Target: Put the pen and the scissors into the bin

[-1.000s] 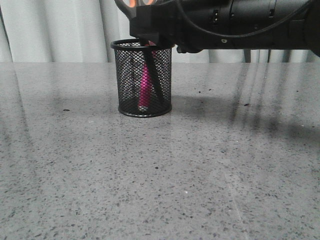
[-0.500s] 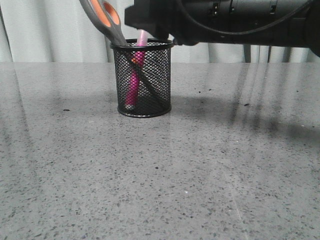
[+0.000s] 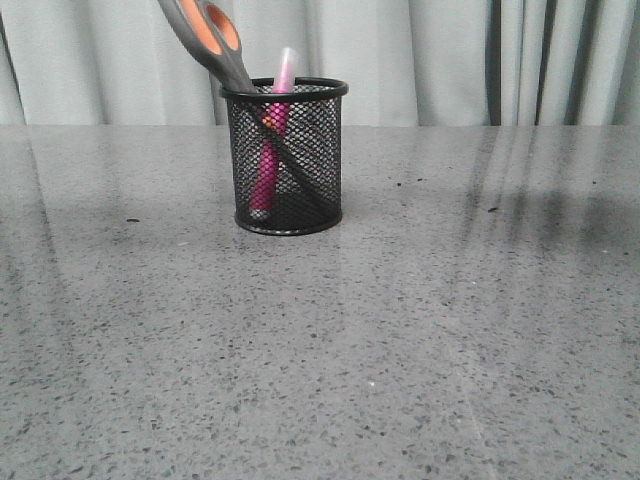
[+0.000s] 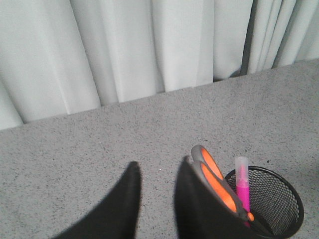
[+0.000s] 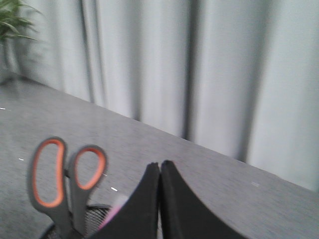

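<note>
We find the scissors [image 3: 215, 45] standing blades-down in the bin [image 3: 288, 157], leaning steeply, orange loops well above and outside the rim. The pen [image 3: 270, 140] stands inside too, pale cap just above the rim. Both items look placed.

Risk, in our judgement: the leaning scissors load the bin's rim on 1 side, so a brush from either arm could tip the bin on the surface [image 3: 320, 350].

Left fingers [image 4: 159, 199] are spread and empty, the scissors' loops just beside 1 finger. Right fingers [image 5: 159, 199] are pressed together on nothing, drawn back away from the bin.
</note>
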Motion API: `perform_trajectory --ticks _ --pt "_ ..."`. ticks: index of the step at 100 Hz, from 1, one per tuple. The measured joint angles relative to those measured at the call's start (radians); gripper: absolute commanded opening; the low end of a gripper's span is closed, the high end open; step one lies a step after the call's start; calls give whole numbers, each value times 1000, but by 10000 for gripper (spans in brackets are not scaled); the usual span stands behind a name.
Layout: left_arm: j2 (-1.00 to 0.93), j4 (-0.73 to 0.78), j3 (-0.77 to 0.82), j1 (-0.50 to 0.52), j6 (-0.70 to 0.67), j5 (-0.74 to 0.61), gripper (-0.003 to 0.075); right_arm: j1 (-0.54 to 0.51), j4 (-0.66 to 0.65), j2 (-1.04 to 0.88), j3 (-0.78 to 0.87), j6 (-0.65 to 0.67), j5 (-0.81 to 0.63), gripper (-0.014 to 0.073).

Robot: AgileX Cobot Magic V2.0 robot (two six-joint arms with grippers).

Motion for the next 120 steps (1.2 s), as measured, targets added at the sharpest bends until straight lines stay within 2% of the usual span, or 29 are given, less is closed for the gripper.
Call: perform_trajectory --ticks 9,16,29,41,63,86,102,120 --pt "-82 14 88 0 0 -72 -20 -2 0 -114 4 0 139 -64" --pt "-161 21 171 0 0 -145 -20 -2 2 -199 21 0 195 -64" --pt "-333 43 334 0 0 -276 -20 -2 2 -358 103 0 220 -63" --pt "-485 53 479 0 0 -341 -20 -2 0 -507 221 0 224 -63" --pt "-704 25 698 0 0 -341 -20 -2 -2 -799 458 0 256 -64" --pt "-873 5 822 0 0 -303 -20 -2 10 -1073 616 0 333 -64" --pt "-910 -14 839 0 0 -313 -20 -2 19 -1158 650 0 383 -65" --pt "-910 -29 841 0 0 -313 -20 -2 25 -1164 652 0 423 -65"
